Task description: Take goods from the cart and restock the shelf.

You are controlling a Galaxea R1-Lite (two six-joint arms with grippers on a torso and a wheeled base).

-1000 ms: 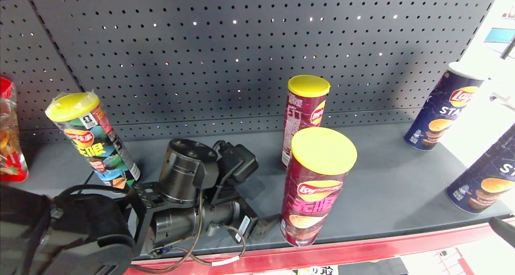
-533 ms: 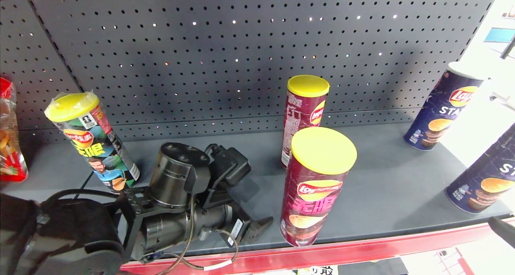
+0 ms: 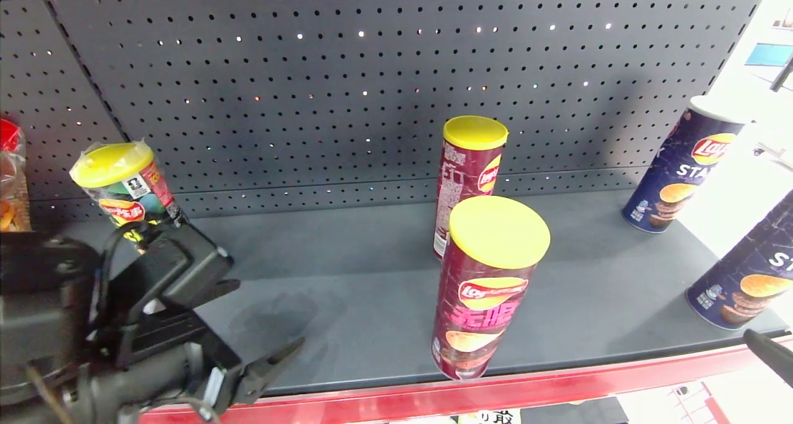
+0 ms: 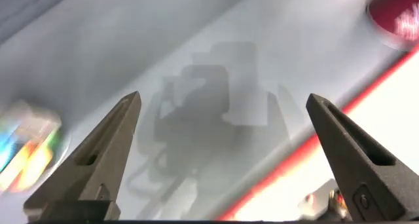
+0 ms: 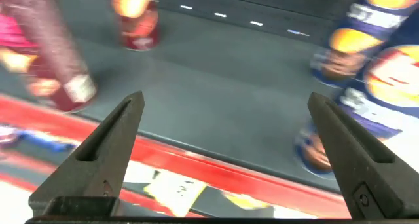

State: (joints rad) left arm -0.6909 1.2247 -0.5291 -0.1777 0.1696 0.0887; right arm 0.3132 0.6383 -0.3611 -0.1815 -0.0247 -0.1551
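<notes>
Front maroon can (image 3: pixel 489 287) and rear maroon can (image 3: pixel 469 176): 2 smooth cylinders with flat yellow lids, upright mid-shelf. 2 navy cans (image 3: pixel 681 163) upright at the right end. Film-wrapped multicoloured can (image 3: pixel 124 188) at the left. Matte dark grey shelf (image 3: pixel 347 287) with glossy red lip (image 3: pixel 557 384), backed by perforated metal panel (image 3: pixel 372 70). Left gripper (image 3: pixel 254 322) low over the front left, pointed fingers spread wide, empty. Right gripper (image 5: pixel 226 99) before the lip, equally wide, empty.
</notes>
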